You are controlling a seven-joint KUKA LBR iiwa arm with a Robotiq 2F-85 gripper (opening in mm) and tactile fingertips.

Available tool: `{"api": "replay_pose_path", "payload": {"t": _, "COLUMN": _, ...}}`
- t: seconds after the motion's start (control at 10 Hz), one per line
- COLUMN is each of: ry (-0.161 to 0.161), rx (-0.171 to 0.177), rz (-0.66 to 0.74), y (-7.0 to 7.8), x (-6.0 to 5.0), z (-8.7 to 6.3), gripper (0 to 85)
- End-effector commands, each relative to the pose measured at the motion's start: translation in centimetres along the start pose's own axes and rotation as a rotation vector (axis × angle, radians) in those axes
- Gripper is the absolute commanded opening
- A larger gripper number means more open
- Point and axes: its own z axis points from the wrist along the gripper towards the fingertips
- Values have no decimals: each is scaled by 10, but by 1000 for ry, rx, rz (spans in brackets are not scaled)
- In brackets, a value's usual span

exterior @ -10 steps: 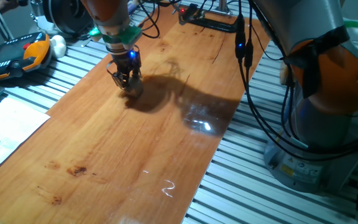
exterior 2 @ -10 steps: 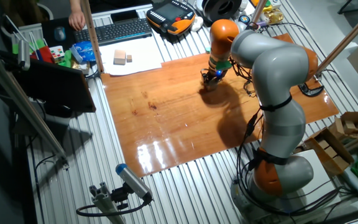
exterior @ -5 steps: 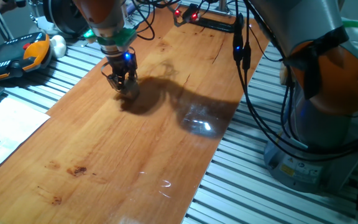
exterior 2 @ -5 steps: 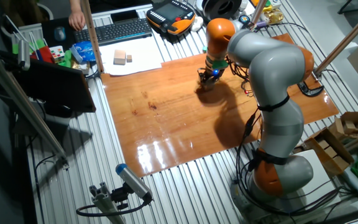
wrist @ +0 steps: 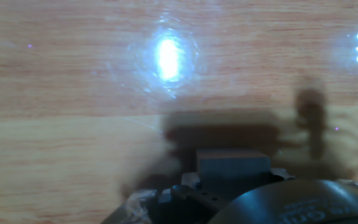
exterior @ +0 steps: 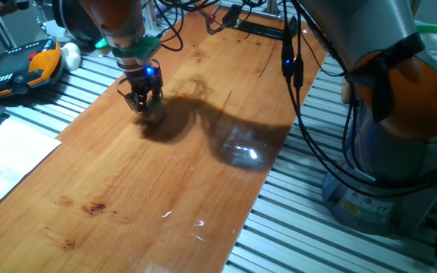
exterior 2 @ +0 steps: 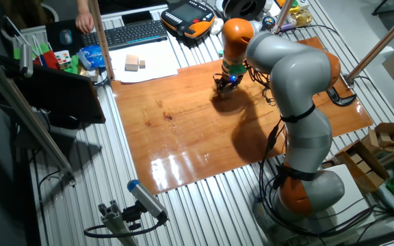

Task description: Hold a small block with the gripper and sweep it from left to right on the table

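Note:
My black gripper [exterior: 144,103] with its blue light stands low on the reddish-brown table [exterior: 165,197], near its far left edge. In the hand view the small block [wrist: 233,163] sits between the fingers, in shadow, resting on the table [wrist: 73,93], and the gripper [wrist: 232,178] is shut on it. In the other fixed view the gripper [exterior 2: 223,87] is at the table's [exterior 2: 176,130] far side, under the orange wrist. In both fixed views the block shows partly below the fingers.
An orange and black teach pendant [exterior: 21,68] lies left of the board on the slatted aluminium. White paper with pale blocks [exterior 2: 139,65] and a keyboard [exterior 2: 132,32] lie beyond the board's corner. Black cables [exterior: 294,61] hang over the right side. The arm's base [exterior: 400,114] stands right.
The gripper has slid with the block toward the board's far left edge, a short way each half second. Its shadow moved along with it.

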Motion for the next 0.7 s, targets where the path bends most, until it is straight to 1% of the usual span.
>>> {"api": "replay_pose_path", "payload": {"t": 0.0, "ry": -1, "rx": 0, "rz": 2, "y": 2, "x": -1, "z": 0, "gripper": 337}}
{"api": "replay_pose_path", "payload": {"t": 0.6, "ry": -1, "rx": 0, "rz": 24, "y": 20, "x": -1, "z": 3, "gripper": 333}}
